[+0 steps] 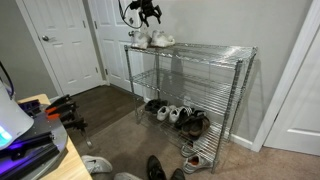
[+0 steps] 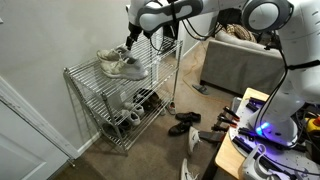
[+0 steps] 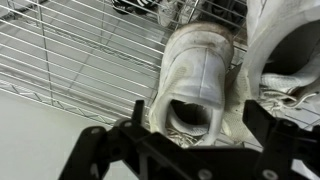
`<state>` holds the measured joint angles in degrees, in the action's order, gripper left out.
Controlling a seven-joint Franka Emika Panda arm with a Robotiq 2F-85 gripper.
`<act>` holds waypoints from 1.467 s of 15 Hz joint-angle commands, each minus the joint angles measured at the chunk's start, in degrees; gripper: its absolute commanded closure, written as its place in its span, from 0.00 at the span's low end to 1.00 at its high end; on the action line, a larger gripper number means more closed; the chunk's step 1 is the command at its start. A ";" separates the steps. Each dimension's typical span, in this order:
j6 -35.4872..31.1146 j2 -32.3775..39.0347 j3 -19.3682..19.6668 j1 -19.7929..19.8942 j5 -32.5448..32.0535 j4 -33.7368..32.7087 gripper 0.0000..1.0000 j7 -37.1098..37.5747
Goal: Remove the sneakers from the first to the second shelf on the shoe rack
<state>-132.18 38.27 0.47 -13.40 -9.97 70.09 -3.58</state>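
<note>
A pair of white sneakers (image 1: 150, 40) stands on the top shelf of the chrome wire shoe rack (image 1: 215, 75), at its end; they also show in an exterior view (image 2: 122, 67) on the rack (image 2: 88, 95). My gripper (image 1: 148, 13) hangs just above them, also visible in an exterior view (image 2: 131, 42). In the wrist view the gripper (image 3: 197, 132) is open, its fingers on either side of one sneaker's (image 3: 195, 75) heel opening, not touching it. The second sneaker (image 3: 285, 45) lies beside it. The middle shelf looks bare.
Several shoes (image 1: 180, 116) sit on the rack's bottom shelf and more lie on the carpet (image 1: 155, 168). White doors (image 1: 65, 45) stand behind the rack. A grey couch (image 2: 235, 65) and a cluttered desk (image 2: 255, 140) are nearby.
</note>
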 commanded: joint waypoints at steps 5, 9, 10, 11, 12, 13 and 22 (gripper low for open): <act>-6.16 2.72 0.72 -0.07 1.04 -0.75 0.00 14.26; -10.55 6.41 2.77 -0.92 1.17 -2.28 0.00 23.62; -11.45 7.04 3.23 -1.09 1.14 -2.39 0.00 25.08; -12.26 7.50 3.79 -1.34 1.04 -2.50 0.00 26.41; -12.64 7.77 4.09 -1.43 1.05 -2.58 0.00 27.12; -12.87 7.99 4.36 -1.55 1.08 -2.77 0.00 27.95; -10.33 7.97 8.77 -3.73 -0.59 -2.73 0.00 33.95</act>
<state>-143.74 45.88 6.92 -15.68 -9.50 67.78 27.73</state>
